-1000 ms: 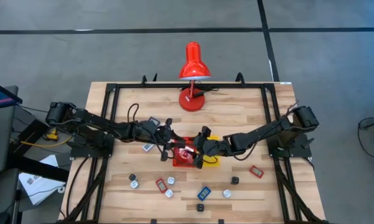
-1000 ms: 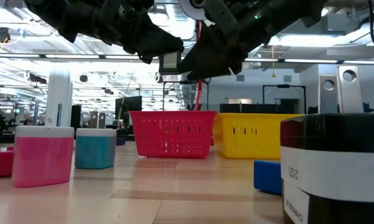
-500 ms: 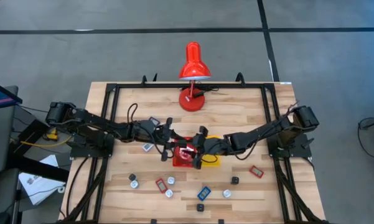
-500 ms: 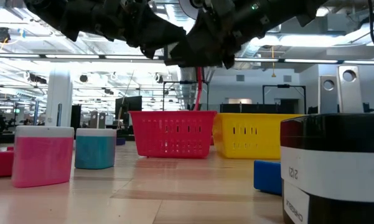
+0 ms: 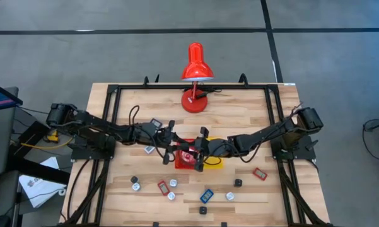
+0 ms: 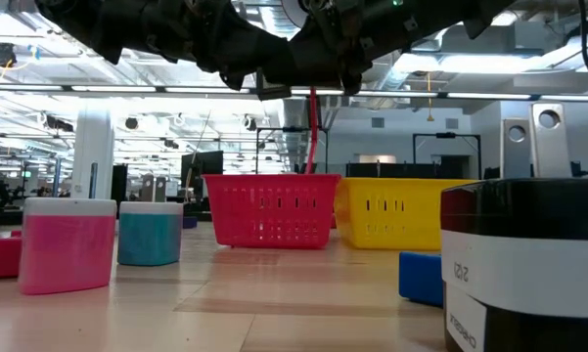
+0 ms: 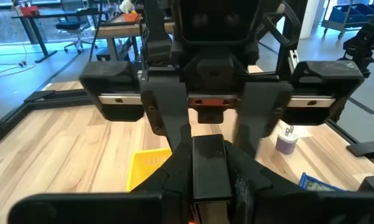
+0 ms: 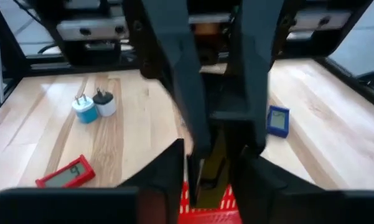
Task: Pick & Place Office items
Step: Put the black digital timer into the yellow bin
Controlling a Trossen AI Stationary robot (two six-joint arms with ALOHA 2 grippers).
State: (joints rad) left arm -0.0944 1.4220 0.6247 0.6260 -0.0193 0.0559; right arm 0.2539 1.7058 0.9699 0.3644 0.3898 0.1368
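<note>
Now the right gripper (image 5: 197,151) is still in over the red tray (image 5: 181,166), and the left gripper (image 5: 176,150) meets it nose to nose above that tray. A second ago the right fingers stood wide and apart from the flat black item (image 7: 208,167); now they have narrowed onto its free end. In both wrist views they look pressed on either side of it. The left fingers stay clenched on the other end. So both grippers are grasping the same item in mid-air, well above the desk (image 5: 239,120).

My read is a hand-over in progress, and the left needs to let go next. If it releases before the right grip is firm, the item probably drops into the red tray, or onto the rim.

Containers: the red tray and the yellow tray (image 5: 215,163) sit touching side by side mid-desk. The grippers cover most of both from above, and the low view only gives slotted walls, so I cannot tell what is inside.

Most of the other office items are loose on the near part of the desk: a red flat piece (image 5: 260,173), a blue one (image 5: 206,195), another red one (image 5: 163,187), and white and black knob pieces scattered around them. The red lamp (image 5: 195,63) is at the far edge, not involved.
</note>
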